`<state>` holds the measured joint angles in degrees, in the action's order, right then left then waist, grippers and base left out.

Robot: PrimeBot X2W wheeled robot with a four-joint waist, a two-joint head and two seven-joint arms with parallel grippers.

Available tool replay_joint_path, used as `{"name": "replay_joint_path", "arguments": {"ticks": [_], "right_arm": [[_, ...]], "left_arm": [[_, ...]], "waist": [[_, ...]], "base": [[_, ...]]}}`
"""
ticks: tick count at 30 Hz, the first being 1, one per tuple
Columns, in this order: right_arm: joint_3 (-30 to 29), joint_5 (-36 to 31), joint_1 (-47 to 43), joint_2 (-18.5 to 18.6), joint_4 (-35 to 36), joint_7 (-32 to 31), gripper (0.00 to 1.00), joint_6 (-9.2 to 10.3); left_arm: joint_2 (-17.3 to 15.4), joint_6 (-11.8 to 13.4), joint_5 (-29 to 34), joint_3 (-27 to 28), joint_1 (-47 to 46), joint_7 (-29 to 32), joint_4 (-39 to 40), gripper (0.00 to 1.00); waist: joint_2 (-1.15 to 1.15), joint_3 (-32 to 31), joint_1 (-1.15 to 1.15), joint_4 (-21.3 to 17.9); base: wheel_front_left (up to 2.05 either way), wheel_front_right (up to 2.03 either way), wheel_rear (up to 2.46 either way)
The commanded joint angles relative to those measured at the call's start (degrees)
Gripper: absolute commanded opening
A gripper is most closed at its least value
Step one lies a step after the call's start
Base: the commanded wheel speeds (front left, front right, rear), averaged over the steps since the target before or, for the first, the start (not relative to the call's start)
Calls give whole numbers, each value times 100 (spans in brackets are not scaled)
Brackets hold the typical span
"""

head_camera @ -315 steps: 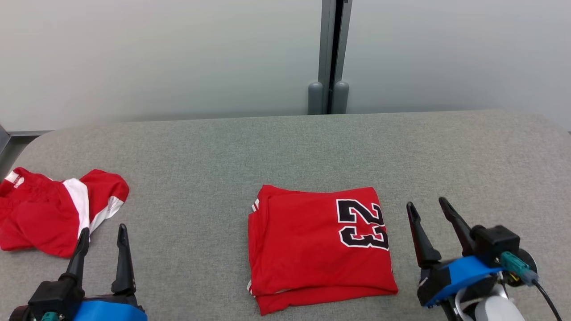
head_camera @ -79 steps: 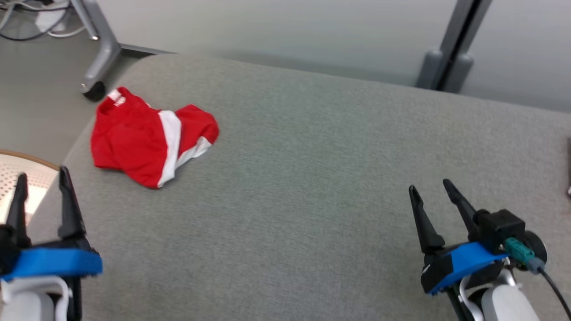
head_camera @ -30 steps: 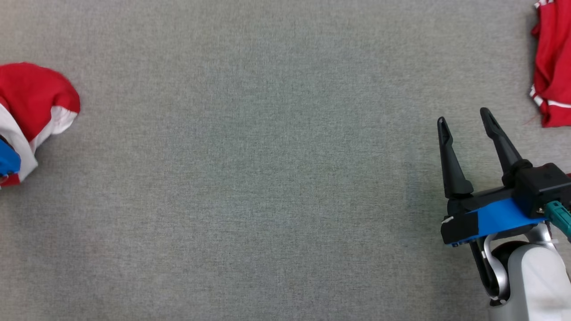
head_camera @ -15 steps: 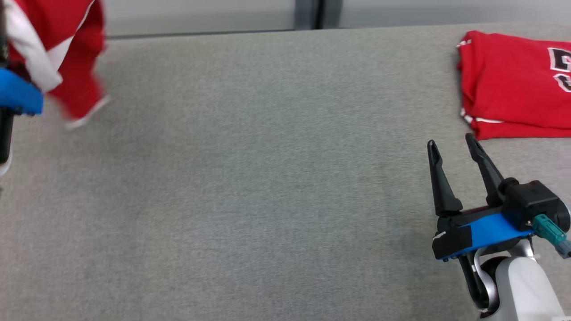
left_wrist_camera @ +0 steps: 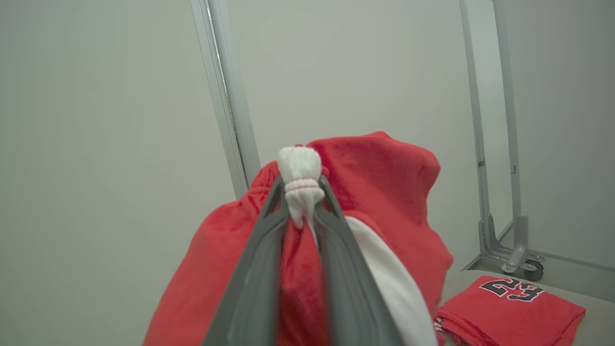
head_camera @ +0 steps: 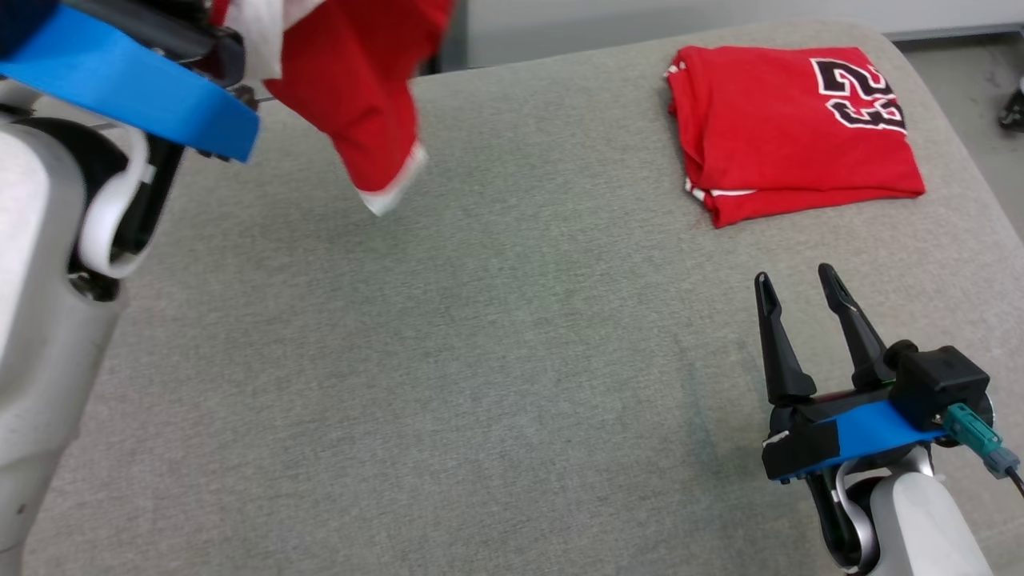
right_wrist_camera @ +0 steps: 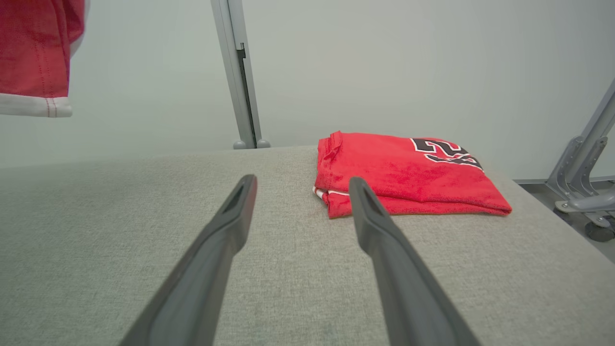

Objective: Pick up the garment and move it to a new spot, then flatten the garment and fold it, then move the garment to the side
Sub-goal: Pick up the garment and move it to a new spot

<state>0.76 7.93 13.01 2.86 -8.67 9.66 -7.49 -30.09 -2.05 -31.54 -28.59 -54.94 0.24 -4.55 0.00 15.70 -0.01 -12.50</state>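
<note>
Bunched fleecy garment [left_wrist_camera: 384, 192], woven table [head_camera: 480, 360]

The head view looks down from high above the near edge of the grey fabric-covered tabletop [head_camera: 480, 360], facing its far edge, with the far right corner at upper right. The left wrist view rides well above the tabletop, close behind the left hand [left_wrist_camera: 301, 185], looking about level at the pale grey wall panel [left_wrist_camera: 96, 144] beyond the far edge. The right wrist view sits low, just over the tabletop, looking along the right hand [right_wrist_camera: 302, 181] toward the far edge. All three views share the folded red jersey with a black number 23 [head_camera: 792, 128] by the far right corner, and the hanging red and white garment [head_camera: 352, 80].
</note>
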Motion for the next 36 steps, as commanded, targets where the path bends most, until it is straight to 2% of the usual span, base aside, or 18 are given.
{"name": "replay_joint_path", "arguments": {"ticks": [1,8,17,22,23,24,29,36], "right_arm": [[25,43,29,5,-64,67,100,-1],[74,150,116,6,-250,227,100,-1],[95,121,208,6,-381,306,100,-1],[111,83,198,7,-469,296,100,-1],[97,73,198,7,-484,293,100,-1],[110,68,198,6,-495,281,100,-1],[93,3,161,7,-569,233,100,-1],[40,-86,-11,6,-619,157,100,-1]], "left_arm": [[59,36,36,-86,-42,71,79,0],[303,0,6,-482,456,47,-13,0],[632,-58,-155,-965,1594,-384,-800,0],[893,-171,-252,-1247,2099,-654,-1373,0],[956,-191,-246,-1301,2157,-702,-1474,22],[1004,-192,-260,-1338,2198,-753,-1563,100],[1176,-142,-167,-1322,2160,-1174,-1860,100],[1112,110,-105,-882,2377,-1517,-1804,100]], "waist": [[0,-7,1,-128],[0,119,1,-333],[0,184,1,-257],[0,134,1,-141],[0,112,1,-108],[0,90,1,-85],[0,-101,1,77],[0,-467,1,372]], "base": [[0,0,0],[0,0,0],[0,0,0],[0,0,0],[0,0,0],[0,0,0],[0,0,0],[0,0,0]]}}
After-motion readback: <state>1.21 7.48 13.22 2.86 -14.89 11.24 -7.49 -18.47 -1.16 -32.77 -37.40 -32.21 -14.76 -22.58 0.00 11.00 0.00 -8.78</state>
